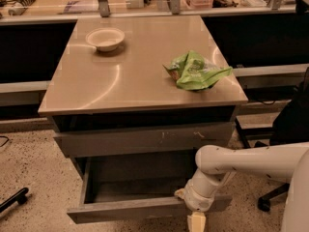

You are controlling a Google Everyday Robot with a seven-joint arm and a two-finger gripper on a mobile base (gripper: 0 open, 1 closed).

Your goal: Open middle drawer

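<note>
The middle drawer (125,210) is a plain grey front under the cabinet's scratched upper front (145,139). It stands pulled out toward me, and its shallow grey box (135,185) shows empty. My gripper (188,208) is at the right end of this drawer's front edge, at the end of my white arm (251,161), which comes in from the right. One cream finger (179,193) sits inside the box and the other (196,222) hangs outside the front, so the gripper is open astride the front panel.
A white bowl (105,37) and a crumpled green bag (195,71) lie on the cabinet's beige top (120,86). A black chair (289,124) stands at the right. A black object (12,199) lies on the speckled floor at the left.
</note>
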